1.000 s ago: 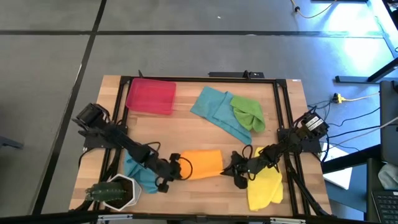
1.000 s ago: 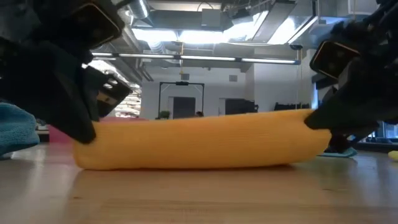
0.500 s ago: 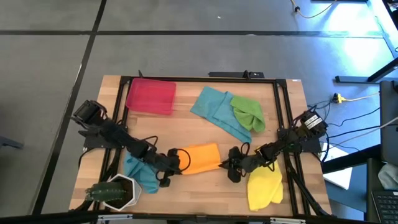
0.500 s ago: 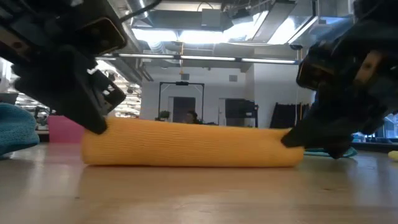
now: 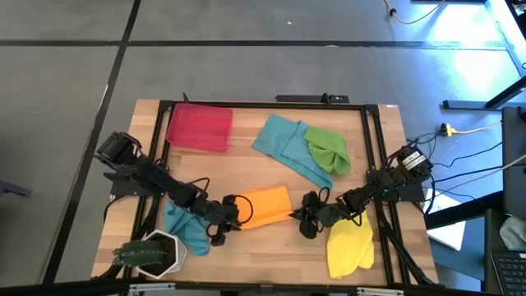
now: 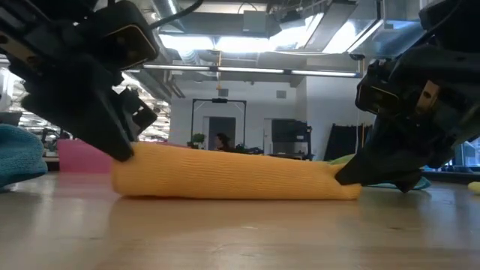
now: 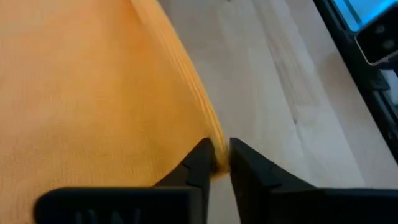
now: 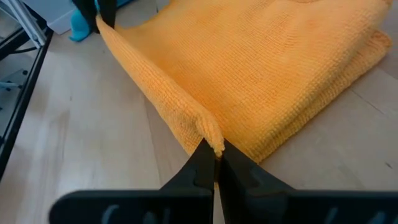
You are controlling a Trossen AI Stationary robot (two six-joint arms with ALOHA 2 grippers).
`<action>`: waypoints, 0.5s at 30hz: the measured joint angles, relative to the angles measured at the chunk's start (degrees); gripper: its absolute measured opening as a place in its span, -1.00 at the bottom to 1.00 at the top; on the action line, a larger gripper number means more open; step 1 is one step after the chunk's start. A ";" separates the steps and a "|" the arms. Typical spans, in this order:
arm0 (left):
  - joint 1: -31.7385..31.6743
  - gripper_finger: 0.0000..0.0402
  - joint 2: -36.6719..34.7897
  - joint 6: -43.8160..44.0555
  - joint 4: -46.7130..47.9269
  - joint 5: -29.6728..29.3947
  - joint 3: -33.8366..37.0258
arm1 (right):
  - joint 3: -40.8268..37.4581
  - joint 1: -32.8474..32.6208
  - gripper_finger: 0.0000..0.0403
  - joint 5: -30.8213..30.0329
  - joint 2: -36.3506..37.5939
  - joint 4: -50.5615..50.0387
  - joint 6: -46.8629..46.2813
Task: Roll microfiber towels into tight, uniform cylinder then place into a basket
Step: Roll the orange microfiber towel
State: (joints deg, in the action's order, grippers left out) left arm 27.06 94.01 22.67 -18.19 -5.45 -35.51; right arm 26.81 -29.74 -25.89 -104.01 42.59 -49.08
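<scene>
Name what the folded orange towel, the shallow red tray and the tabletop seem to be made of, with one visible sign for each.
Folded orange towel: soft knitted or microfibre-like cloth, matte; fine ribbed loops show, and its edge bunches softly.
Shallow red tray: probably moulded plastic; uniform colour, smooth low walls, rounded corners.
Tabletop: light wood or wood-look board with a smooth finish; grain lines run along it.

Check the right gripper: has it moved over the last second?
Yes. In the high view the right gripper has shifted away from the yellow towel, slightly up the picture, pinching the orange towel.
</scene>
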 joint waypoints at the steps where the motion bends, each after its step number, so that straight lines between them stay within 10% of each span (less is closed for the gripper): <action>1: 0.14 -0.68 -0.35 -0.52 0.08 0.00 0.00 | 0.00 0.00 -0.97 0.00 0.00 -0.04 0.02; 15: 4.04 -0.42 -9.02 -10.53 0.36 -11.83 -3.46 | 0.00 0.07 -0.96 -0.21 -0.02 -0.43 0.09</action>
State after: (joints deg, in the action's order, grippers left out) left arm 31.10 84.98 12.13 -17.83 -17.28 -38.96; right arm 26.81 -29.67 -26.10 -104.03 42.15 -48.99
